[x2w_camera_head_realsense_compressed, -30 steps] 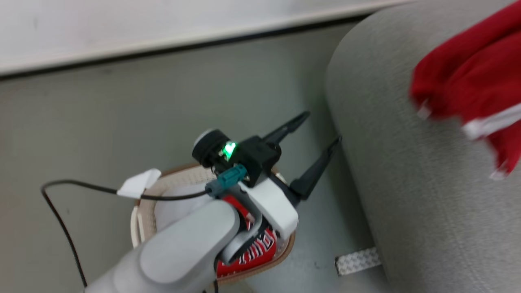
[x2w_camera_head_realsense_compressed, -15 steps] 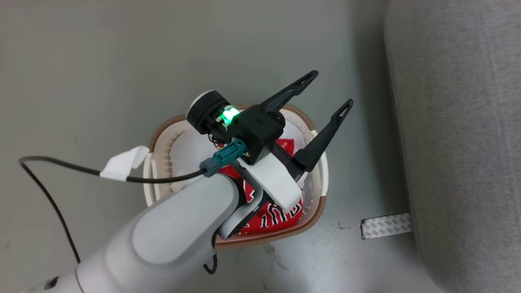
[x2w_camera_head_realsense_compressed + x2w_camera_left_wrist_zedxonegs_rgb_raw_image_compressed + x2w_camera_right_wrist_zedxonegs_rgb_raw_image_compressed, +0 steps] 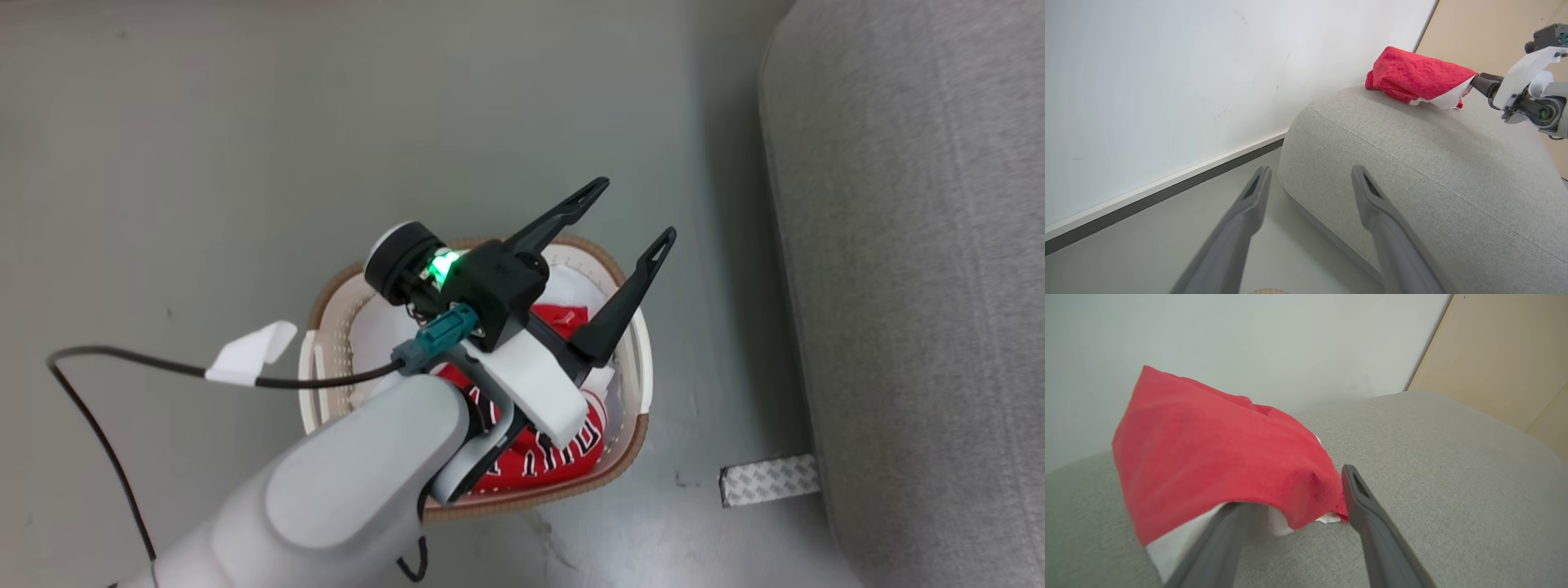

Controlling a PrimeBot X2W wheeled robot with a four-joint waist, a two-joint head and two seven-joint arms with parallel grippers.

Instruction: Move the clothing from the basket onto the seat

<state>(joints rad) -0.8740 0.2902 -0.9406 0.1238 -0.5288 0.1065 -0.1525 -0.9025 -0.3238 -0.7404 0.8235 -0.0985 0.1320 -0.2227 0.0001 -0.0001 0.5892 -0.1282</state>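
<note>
Head view: left gripper [image 3: 635, 211] above the basket [image 3: 531, 496], fingers pointing toward 1 o'clock, spread wide, nothing between them. Basket upright on the grey floor [image 3: 245, 122]. Seat [image 3: 914, 286] near it at 3 o'clock, with a strip of floor between. Inside the basket, red jersey [image 3: 563, 457] with black-and-white letters, lying in the 5 o'clock part, partly hidden behind the pale forearm [image 3: 351, 498]. Pale cloth [image 3: 571, 287] beside it, toward 12 o'clock. Patterned tape strip [image 3: 767, 480] on the floor at 4 o'clock from the basket, one end at the foot of the seat. Black cable [image 3: 122, 359] with a white tag, running from the wrist toward 9 o'clock.

Right wrist view: right gripper [image 3: 1292, 489] with fingers well apart, not closed on anything. Tip of the finger at 7 o'clock hidden under the second red garment [image 3: 1208, 457]. The other finger bare, just beside the hem at the 4 o'clock corner of the garment. Garment in a loose heap on the seat, white cloth showing at its 7 o'clock edge.

Left wrist view: same garment on top of the seat at 1 o'clock, close to the white wall [image 3: 1167, 61], with the right gripper at its 3 o'clock edge.
</note>
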